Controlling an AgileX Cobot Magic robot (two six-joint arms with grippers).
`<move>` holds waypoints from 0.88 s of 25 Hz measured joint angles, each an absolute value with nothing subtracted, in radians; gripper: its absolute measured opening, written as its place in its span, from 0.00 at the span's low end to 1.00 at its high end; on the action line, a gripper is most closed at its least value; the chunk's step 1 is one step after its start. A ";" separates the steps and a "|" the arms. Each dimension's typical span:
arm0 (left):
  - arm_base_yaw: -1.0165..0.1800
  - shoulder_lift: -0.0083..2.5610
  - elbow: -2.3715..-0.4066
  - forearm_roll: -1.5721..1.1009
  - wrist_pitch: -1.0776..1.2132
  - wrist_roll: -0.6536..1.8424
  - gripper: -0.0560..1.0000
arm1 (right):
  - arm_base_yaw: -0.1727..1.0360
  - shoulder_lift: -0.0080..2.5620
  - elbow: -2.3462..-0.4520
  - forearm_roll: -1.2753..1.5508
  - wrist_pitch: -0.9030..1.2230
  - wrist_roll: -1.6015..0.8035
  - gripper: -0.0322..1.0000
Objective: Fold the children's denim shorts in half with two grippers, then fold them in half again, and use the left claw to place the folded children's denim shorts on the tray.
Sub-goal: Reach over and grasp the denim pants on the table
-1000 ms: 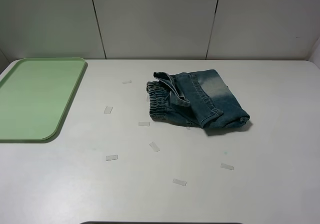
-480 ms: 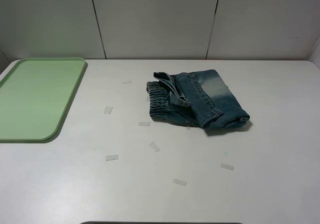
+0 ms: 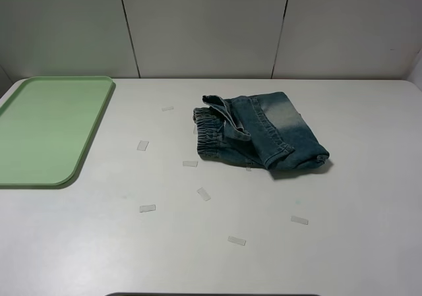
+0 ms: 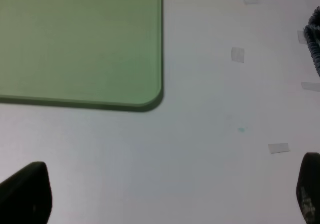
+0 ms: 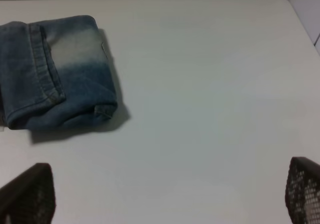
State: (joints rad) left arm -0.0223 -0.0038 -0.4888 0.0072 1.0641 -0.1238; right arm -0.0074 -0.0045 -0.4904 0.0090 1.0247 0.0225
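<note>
The children's denim shorts (image 3: 260, 132) lie loosely folded in a bundle on the white table, right of centre, gathered waistband toward the left. They also show in the right wrist view (image 5: 55, 69), and an edge shows in the left wrist view (image 4: 315, 39). The pale green tray (image 3: 46, 128) lies at the far left and also shows in the left wrist view (image 4: 80, 39); nothing lies in it. Neither arm shows in the high view. My left gripper (image 4: 165, 196) is open over bare table near the tray's corner. My right gripper (image 5: 165, 194) is open, short of the shorts.
Several small pale tape strips (image 3: 204, 194) lie scattered on the table (image 3: 343, 243) between tray and shorts and in front of them. A grey panelled wall (image 3: 204, 26) runs along the back edge.
</note>
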 joint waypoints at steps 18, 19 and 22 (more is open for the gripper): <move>-0.022 0.063 -0.531 -0.043 1.105 -0.055 0.99 | -0.007 -0.005 -0.490 0.009 1.025 0.023 0.71; -0.022 0.103 -0.549 -0.053 1.116 -0.053 0.99 | -0.007 -0.005 -0.490 0.009 1.025 0.023 0.71; -0.022 0.269 -0.631 -0.078 1.124 -0.051 0.99 | -0.007 -0.005 -0.490 0.009 1.025 0.023 0.71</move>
State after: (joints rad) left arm -0.0223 0.2694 -0.6311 -0.0779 1.1237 -0.0511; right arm -0.0074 -0.0045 -0.4904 0.0090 1.0247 0.0225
